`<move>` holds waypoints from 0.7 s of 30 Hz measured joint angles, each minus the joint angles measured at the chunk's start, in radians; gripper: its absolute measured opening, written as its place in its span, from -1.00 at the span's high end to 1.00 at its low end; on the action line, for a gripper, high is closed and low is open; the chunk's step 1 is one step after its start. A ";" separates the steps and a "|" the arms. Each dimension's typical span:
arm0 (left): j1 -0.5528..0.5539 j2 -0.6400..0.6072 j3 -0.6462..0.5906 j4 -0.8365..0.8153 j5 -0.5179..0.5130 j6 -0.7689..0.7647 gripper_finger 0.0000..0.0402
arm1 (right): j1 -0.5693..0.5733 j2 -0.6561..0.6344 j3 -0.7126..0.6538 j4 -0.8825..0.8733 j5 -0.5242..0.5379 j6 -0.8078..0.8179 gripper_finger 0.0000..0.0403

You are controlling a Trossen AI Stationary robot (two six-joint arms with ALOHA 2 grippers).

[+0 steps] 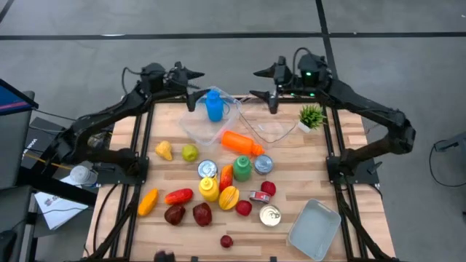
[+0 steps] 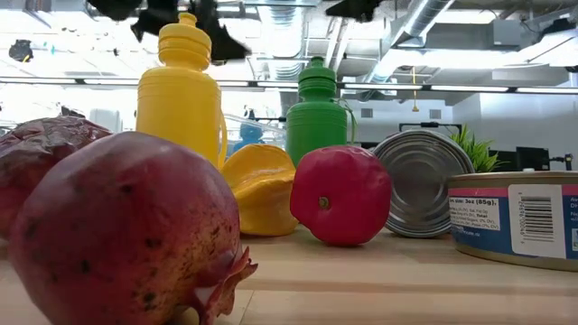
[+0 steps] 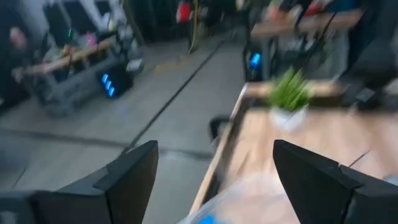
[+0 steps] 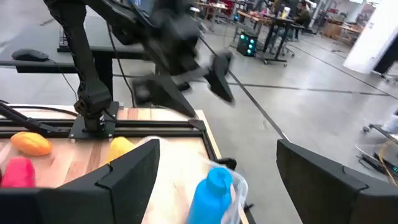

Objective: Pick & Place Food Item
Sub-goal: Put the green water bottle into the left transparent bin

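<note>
Left hand (image 1: 195,91) and right hand (image 1: 263,87), both fingers apart, hover over the far edge of the wooden slatted desk (image 1: 349,182); blue plastic bottle (image 1: 213,105) stands in clear plastic container (image 1: 195,125).

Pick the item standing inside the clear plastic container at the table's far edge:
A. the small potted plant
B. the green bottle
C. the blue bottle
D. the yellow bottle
C: the high view shows the blue bottle upright within the clear container, between the two raised grippers.
</note>
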 joint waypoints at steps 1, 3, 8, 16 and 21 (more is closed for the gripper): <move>-0.026 -0.024 0.001 0.001 0.015 -0.024 -0.52 | 0.005 -0.023 0.000 -0.035 0.014 0.000 -0.55; -0.090 -0.054 0.001 -0.003 0.032 -0.057 -0.50 | 0.012 -0.069 0.000 -0.103 0.030 0.000 -0.55; -0.301 -0.054 0.001 -0.009 0.035 -0.133 -0.49 | 0.024 -0.162 0.000 -0.211 0.082 0.025 -0.55; -0.546 0.106 0.000 0.022 -0.071 -0.209 -0.49 | 0.024 -0.240 0.001 -0.333 0.105 0.079 -0.55; -0.642 0.239 0.000 0.159 -0.128 -0.219 -0.48 | 0.039 -0.264 0.001 -0.422 0.103 0.079 -0.55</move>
